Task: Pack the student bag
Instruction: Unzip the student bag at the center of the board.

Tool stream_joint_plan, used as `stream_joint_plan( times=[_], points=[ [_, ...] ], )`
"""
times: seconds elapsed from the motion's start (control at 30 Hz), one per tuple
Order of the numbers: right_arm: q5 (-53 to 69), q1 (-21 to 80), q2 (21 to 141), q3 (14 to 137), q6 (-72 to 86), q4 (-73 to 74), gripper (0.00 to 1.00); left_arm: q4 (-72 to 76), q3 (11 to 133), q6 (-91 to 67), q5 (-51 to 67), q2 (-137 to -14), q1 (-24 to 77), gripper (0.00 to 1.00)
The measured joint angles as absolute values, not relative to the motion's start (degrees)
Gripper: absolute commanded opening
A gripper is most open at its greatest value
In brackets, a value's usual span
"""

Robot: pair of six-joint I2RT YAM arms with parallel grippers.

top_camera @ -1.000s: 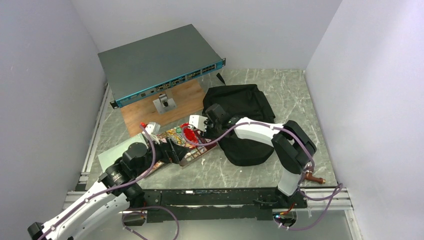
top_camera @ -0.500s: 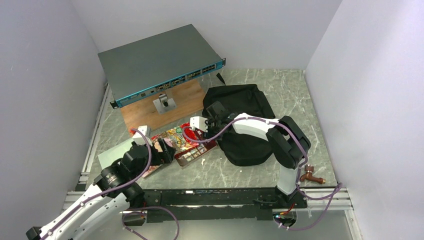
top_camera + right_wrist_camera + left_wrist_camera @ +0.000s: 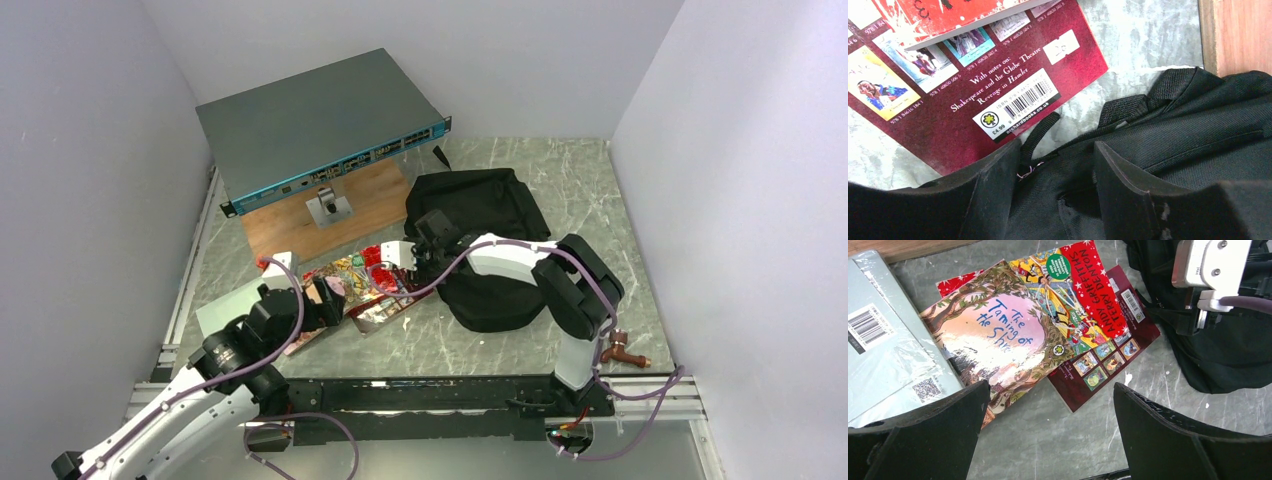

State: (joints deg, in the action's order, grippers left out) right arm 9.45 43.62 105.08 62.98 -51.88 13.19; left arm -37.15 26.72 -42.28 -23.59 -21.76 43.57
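Observation:
The student bag [image 3: 490, 215], a black fabric backpack, lies right of centre; its fabric and a strap loop fill the right wrist view [image 3: 1173, 135]. My right gripper [image 3: 433, 238] sits at the bag's left edge, its jaws half closed around a fold of bag fabric [image 3: 1058, 155]. Three books [image 3: 358, 275] lie fanned to the left of the bag: a Shrew title [image 3: 998, 335], a red-banded one [image 3: 1083, 285] and a dark red one [image 3: 1108, 360], which also shows in the right wrist view [image 3: 948, 100]. My left gripper [image 3: 333, 295] hangs wide open and empty above the near left edge of the books [image 3: 1050, 390].
A flat grey network switch [image 3: 315, 125] rests over a wooden board [image 3: 330, 215] at the back left. A grey plastic-wrapped pack [image 3: 225, 308] lies left of the books, also in the left wrist view [image 3: 883, 350]. A copper fitting [image 3: 622, 352] lies at the near right.
My left gripper has drawn back to the left. My right gripper has stayed at the bag's left edge, shifting slightly nearer. The books have stayed where they were.

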Motion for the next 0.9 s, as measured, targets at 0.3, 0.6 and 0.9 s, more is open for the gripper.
stream_joint_plan(
  times=[0.3, 0.6, 0.9],
  points=[
    [4.0, 44.0, 95.6, 54.5, -32.9, 6.2, 0.70, -34.2, 26.7, -42.6, -21.0, -28.9, 43.6, 1.00],
    [-7.5, 45.8, 86.0, 50.4, -5.5, 10.1, 0.73, -24.7, 30.0, -42.0, -12.0, -45.5, 43.0, 1.00],
    [-15.5, 50.7, 87.0, 44.6, 8.2, 11.1, 0.42, -16.9, 41.2, -43.4, 1.5, -65.2, 38.2, 0.88]
  ],
)
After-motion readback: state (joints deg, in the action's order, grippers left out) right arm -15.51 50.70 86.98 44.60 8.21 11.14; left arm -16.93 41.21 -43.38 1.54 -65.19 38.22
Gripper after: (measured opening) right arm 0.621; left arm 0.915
